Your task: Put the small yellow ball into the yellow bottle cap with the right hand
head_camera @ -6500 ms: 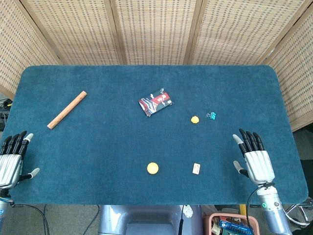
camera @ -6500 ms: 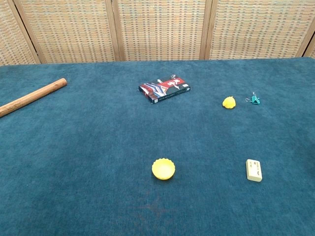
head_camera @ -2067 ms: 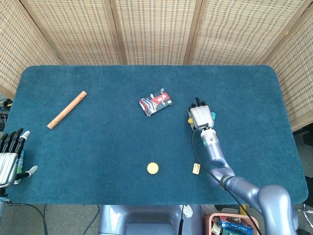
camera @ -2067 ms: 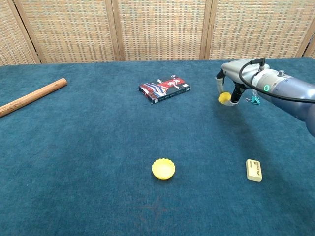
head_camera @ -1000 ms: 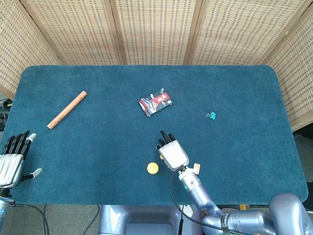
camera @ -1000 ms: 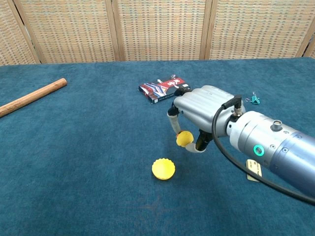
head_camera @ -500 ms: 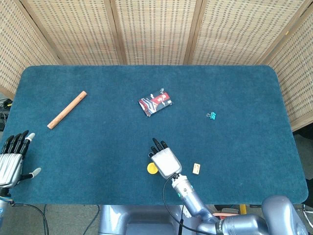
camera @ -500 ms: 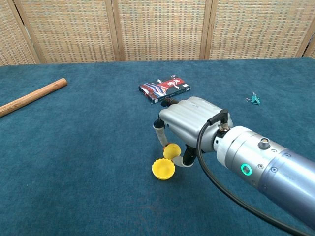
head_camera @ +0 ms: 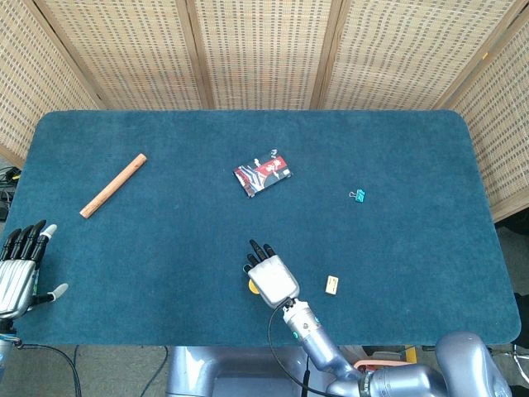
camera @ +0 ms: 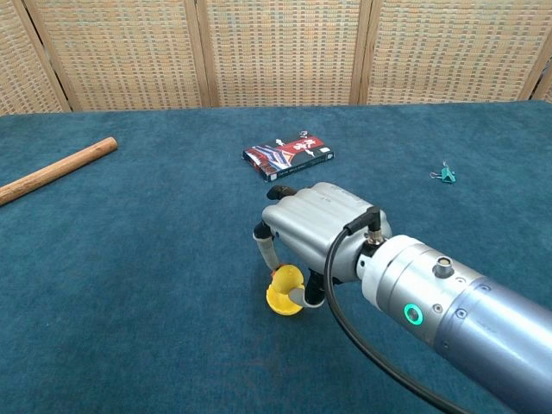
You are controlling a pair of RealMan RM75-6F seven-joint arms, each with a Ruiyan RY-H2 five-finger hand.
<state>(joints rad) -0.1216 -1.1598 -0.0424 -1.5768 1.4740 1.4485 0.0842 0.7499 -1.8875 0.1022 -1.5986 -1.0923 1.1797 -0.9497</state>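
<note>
The small yellow ball [camera: 287,277] sits lower centre, pinched by your right hand [camera: 312,226] directly above the yellow bottle cap [camera: 279,301]. Open cloth surrounds them. Your left hand [head_camera: 18,266], lower left, is spread, holding nothing.

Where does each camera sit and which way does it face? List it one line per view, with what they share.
Head view: sits high, looks steeply down on the whole table; shows the left hand at the near left edge and the right hand over the yellow bottle cap.
Chest view: sits low at the near edge, looks across toward the wicker screen; shows only the right hand, its fingers holding the small yellow ball at the cap.
Shared: right hand, cap, wooden stick, packet, blue clip.
</note>
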